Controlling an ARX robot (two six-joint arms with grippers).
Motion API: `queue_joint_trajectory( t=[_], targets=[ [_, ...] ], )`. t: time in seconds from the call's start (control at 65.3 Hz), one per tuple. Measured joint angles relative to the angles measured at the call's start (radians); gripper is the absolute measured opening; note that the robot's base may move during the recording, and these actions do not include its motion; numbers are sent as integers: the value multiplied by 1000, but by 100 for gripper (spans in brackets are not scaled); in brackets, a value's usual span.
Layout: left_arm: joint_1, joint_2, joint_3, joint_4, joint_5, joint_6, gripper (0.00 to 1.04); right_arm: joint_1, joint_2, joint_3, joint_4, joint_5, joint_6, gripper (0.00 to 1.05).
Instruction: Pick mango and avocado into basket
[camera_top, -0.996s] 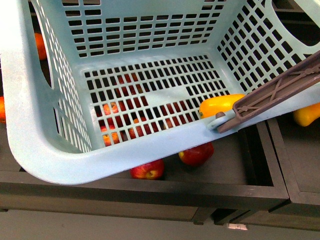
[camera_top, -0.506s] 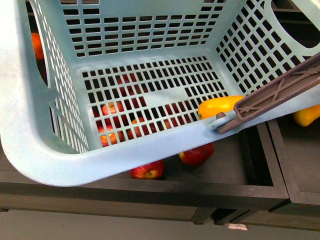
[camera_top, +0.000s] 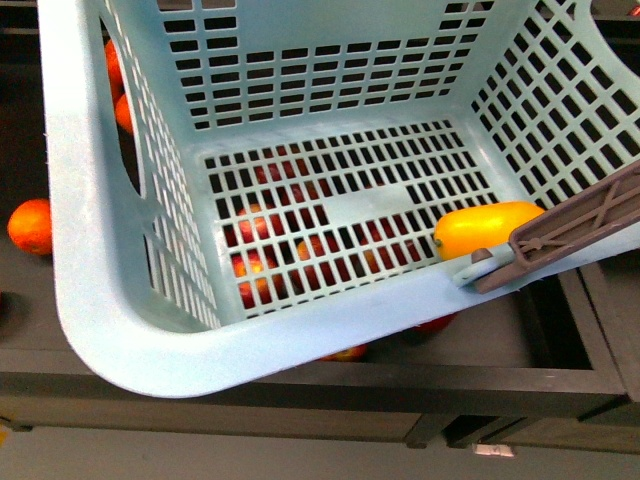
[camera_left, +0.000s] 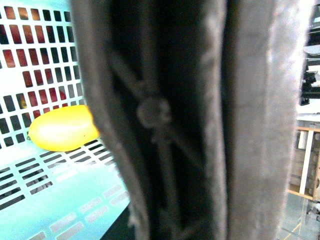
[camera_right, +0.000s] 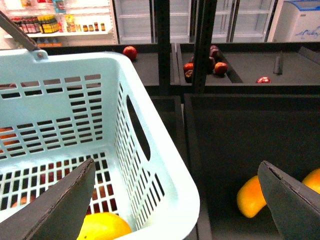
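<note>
The light teal basket (camera_top: 250, 360) fills the front view, hanging over dark fruit bins. The yellow mango (camera_top: 487, 228) lies on its slotted floor in the near right corner, next to the brown handle (camera_top: 590, 228). That handle (camera_left: 200, 120) fills the left wrist view, blurred and very close. My left gripper is shut on it, fingers hidden. The mango (camera_left: 62, 128) shows beside the handle there. My right gripper (camera_right: 175, 212) is open above the basket's rim (camera_right: 165, 165), with the mango (camera_right: 102, 227) by one finger. The avocado is out of view.
Red apples (camera_top: 255, 265) lie in the bin under the basket and show through its slots. An orange (camera_top: 30, 226) sits at the left. Yellow-orange mangoes (camera_right: 252, 197) lie in the dark bin beside the basket. More red fruit (camera_right: 215, 65) sits in the far bins.
In the front view the basket has shifted to the right, carrying the mango with it. The orange at the left has come into view, and the yellow fruit at the right edge has gone.
</note>
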Motion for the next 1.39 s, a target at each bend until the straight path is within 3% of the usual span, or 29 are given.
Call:
queue_joint_trajectory(
  t=[1.394],
  targets=[
    [12,0,0,0,-26,11,14,0,-1,-2,-1,-2,0,96]
  ],
)
